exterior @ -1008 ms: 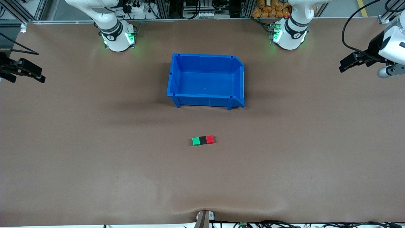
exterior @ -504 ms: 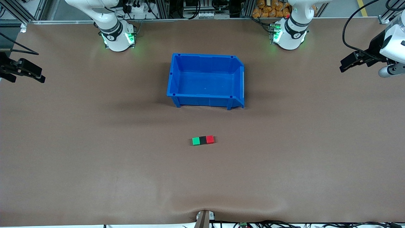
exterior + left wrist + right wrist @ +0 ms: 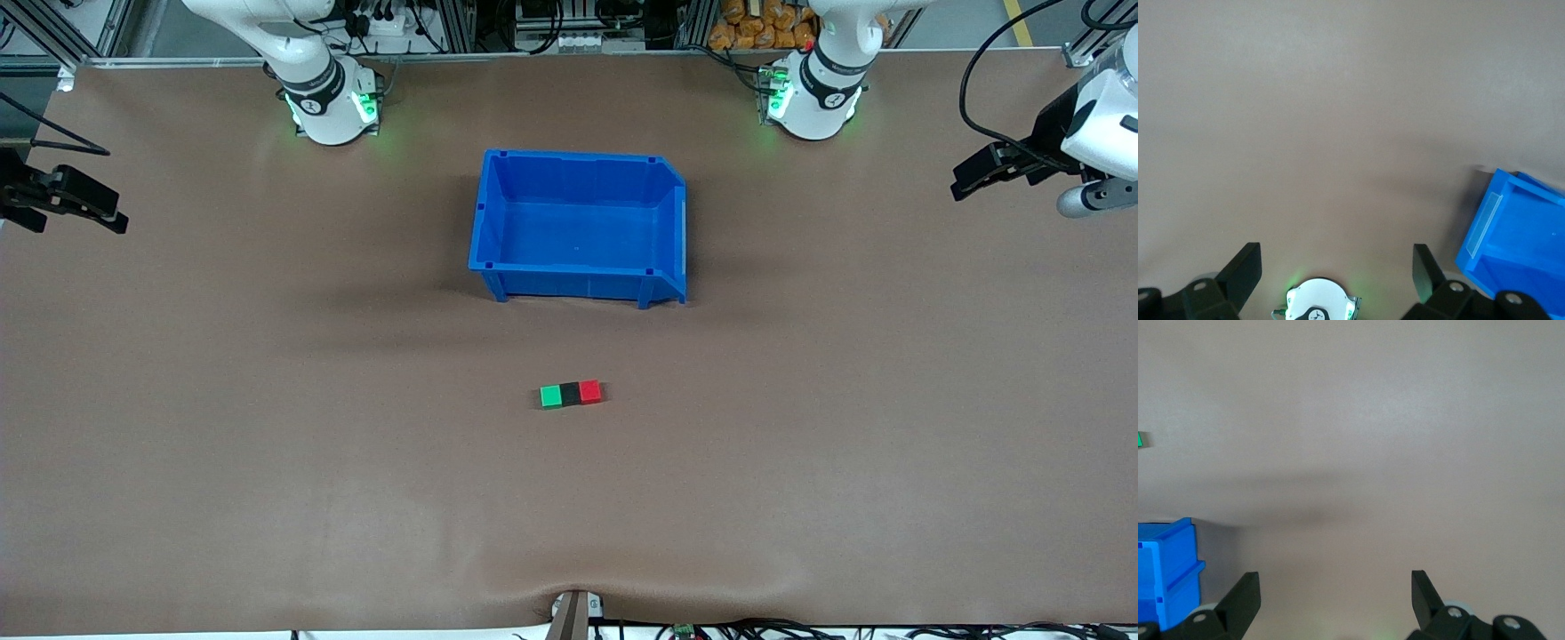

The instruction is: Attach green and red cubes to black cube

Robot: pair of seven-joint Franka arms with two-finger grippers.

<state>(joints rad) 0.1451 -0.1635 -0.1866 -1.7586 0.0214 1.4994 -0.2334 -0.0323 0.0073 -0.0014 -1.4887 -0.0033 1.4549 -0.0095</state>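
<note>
Right end effector [image 3: 67, 197] is what you are seeing first, hanging over the worktop [image 3: 267, 462] edge at the right arm's end, its 2 fingers spread wide and gripping nothing in the right wrist view [image 3: 1331, 603]. That arm is waiting.

Moving across, the 3 cubes are sitting in 1 row on the worktop, nearer the front camera than the blue bin [image 3: 484, 213] and well apart from it. The green cube [image 3: 551, 396] is pressing against the black cube [image 3: 570, 393], and the red cube [image 3: 589, 391] is pressing against its opposite face. Judging by that, the joining looks done.

Left end effector [image 3: 987, 173] is hanging over the worktop edge at the left arm's end, fingers likewise spread and empty in the left wrist view [image 3: 1337, 275].

You are looking at little risk while both arms are parked clear. Any return toward the middle could nudge the row, and a sideways knock on these small cubes might split them apart or skew the line.

The blue bin is holding nothing; its floor is showing bare.
</note>
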